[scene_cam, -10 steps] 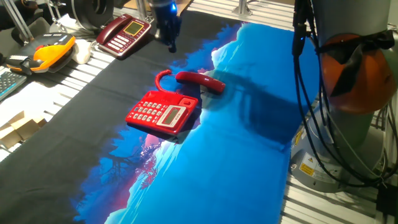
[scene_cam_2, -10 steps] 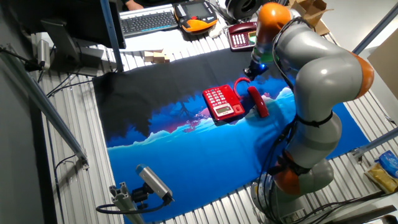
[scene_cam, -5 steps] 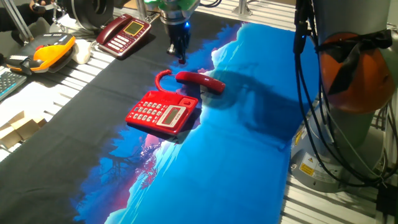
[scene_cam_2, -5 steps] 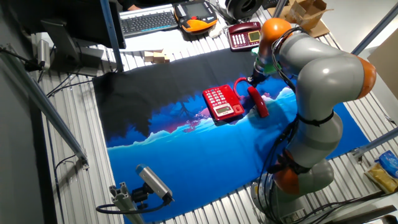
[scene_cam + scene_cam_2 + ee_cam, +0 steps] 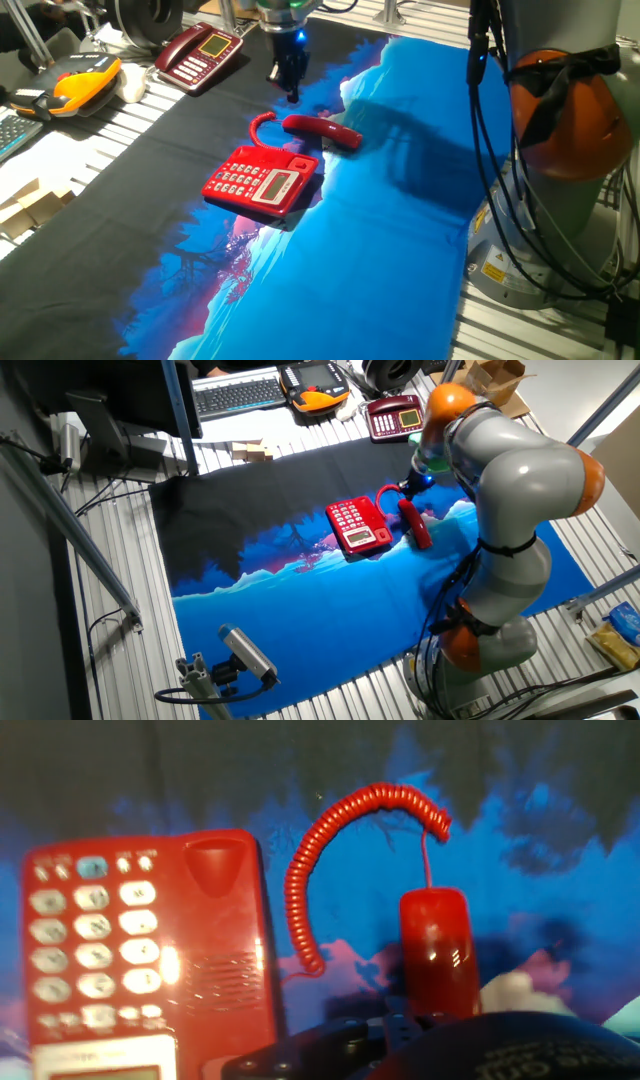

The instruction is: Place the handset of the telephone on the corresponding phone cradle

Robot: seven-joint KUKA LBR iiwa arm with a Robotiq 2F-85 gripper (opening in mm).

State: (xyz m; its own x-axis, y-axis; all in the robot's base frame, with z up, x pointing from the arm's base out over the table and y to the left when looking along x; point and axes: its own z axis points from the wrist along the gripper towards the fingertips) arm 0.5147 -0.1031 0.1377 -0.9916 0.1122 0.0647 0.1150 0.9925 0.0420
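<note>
One handset (image 5: 322,131) lies off its cradle (image 5: 222,935) just beside the telephone (image 5: 262,181) mid-table, so the gripper (image 5: 288,78), hovering toward the far edge, spread unreadable, should descend squarely over its middle before pinching.

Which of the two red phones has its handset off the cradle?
The bright red phone with white buttons, mid-cloth. Its handset lies on the cloth beside it, joined by the curly cord. The darker maroon phone at the table edge has its receiver in place.
</note>
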